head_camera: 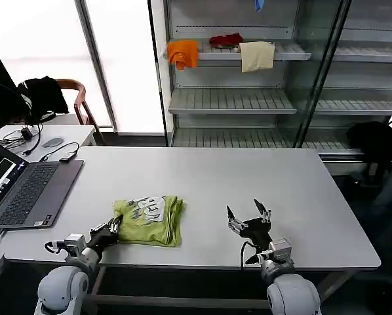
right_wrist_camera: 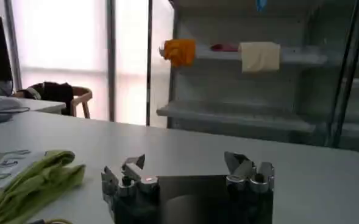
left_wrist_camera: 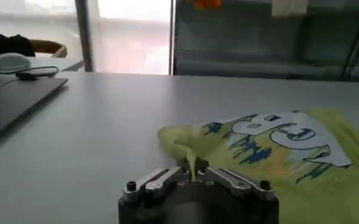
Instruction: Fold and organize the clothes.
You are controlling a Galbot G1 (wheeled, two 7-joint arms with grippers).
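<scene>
The clothes are one lime yellow-green T-shirt (head_camera: 150,219), folded into a compact rectangle with a white and blue print on top, lying on the grey table (head_camera: 202,177) near its front edge. My left gripper (head_camera: 115,226) is at the shirt's left front corner and shut on a pinch of its fabric. In the left wrist view a fold of the T-shirt (left_wrist_camera: 277,146) rises into the left gripper (left_wrist_camera: 194,172). My right gripper (head_camera: 248,214) stands open to the right of the shirt, holding nothing. In the right wrist view the right gripper (right_wrist_camera: 188,170) is apart from the T-shirt (right_wrist_camera: 30,179).
An open laptop (head_camera: 25,190) lies at the table's left end, with a mouse and cables on a side desk behind it. Glass-fronted shelves (head_camera: 248,98) at the back hold orange, red and cream cloths. The table's right half is bare.
</scene>
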